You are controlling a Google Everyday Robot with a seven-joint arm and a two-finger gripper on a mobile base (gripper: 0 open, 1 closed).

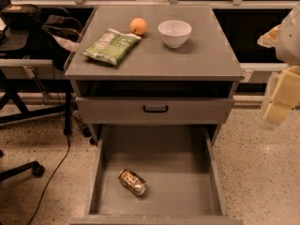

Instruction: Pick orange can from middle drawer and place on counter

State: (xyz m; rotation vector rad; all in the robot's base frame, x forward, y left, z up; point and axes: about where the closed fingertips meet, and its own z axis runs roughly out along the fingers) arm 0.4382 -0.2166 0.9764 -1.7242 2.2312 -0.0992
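The can is lying on its side in the middle drawer, left of centre and nearer the front edge. Being round, it is likely to roll away under a skewed grasp. On the counter, the bowl is sitting empty. The gripper is hanging beyond the counter's right edge; it is wide open.

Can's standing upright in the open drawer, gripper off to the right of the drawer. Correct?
No: the camera view shows the can lying on its side on the floor of the drawer, not upright. The gripper is indeed off to the drawer's right.
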